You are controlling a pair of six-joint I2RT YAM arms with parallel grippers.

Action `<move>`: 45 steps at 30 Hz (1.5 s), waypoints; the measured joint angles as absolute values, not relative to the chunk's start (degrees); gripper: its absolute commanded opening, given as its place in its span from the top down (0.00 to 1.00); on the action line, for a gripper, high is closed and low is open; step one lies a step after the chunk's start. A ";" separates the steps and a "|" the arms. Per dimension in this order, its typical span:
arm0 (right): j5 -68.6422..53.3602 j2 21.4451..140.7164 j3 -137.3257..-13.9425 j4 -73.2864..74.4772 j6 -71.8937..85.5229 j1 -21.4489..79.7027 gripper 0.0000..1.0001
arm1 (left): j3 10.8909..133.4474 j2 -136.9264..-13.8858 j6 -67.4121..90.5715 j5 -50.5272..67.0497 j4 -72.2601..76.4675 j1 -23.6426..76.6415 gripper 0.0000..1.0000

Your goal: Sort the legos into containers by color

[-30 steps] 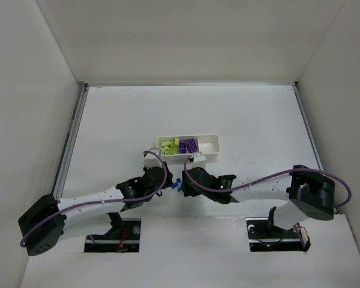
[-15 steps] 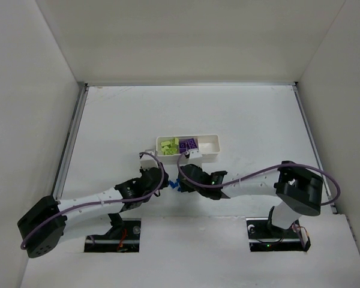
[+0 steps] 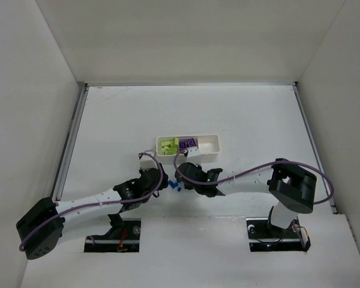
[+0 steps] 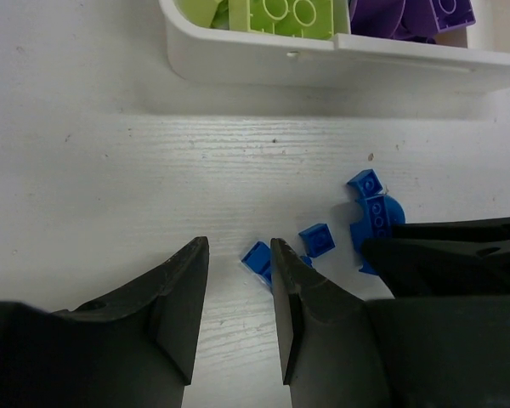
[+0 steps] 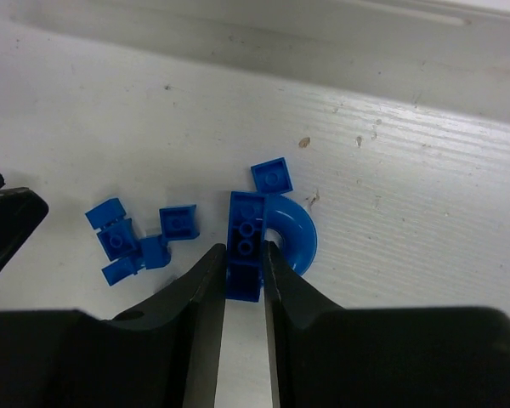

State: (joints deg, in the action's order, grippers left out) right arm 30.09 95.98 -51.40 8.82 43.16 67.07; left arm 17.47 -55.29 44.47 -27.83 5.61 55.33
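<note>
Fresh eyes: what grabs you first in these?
Loose blue legos lie on the table close to the white tray. The right gripper has its fingers closed on one blue brick, while the left gripper stands open beside the pile. The tray holds only yellow-green legos and purple legos; its third compartment is bare.

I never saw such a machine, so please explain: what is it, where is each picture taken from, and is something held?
These are two robot arms, the left arm and the right arm, on a white table. One picture looks down from above; the other two come from wrist cameras. A white tray holds yellow-green bricks and purple bricks. Near it lie loose blue bricks. The right gripper is closed on a long blue brick; the left gripper is open.
</note>
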 measured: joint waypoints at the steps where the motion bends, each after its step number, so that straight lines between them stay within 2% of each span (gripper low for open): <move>1: 30.13 95.98 -51.40 8.86 43.07 67.07 0.76 | 17.47 -55.29 44.47 -27.81 5.43 55.51 0.67; 8: 30.24 93.67 -51.24 9.15 43.03 67.07 0.77 | 17.47 -55.27 44.42 -27.59 3.95 56.95 0.67; 16: 30.15 83.22 -49.54 9.17 42.17 66.00 0.77 | 18.11 -56.66 43.77 -28.49 2.59 61.93 0.68; 23: 29.43 78.08 -49.23 7.64 37.08 55.02 0.77 | 21.04 -61.54 43.31 -30.68 2.22 65.14 0.68; 33: 24.71 81.69 -49.25 1.93 31.68 41.67 0.74 | 23.62 -66.83 42.59 -33.06 2.20 67.20 0.71; 35: 23.68 82.87 -49.25 1.15 31.31 41.10 0.70 | 23.68 -67.57 42.46 -33.15 2.22 67.18 0.71; 39: 22.11 84.23 -49.25 -0.47 30.96 40.82 0.47 | 23.83 -68.77 42.35 -33.45 2.20 67.53 0.72; 45: 21.80 83.35 -48.73 -1.80 30.70 40.84 0.46 | 24.77 -70.13 41.78 -34.35 2.15 68.99 0.74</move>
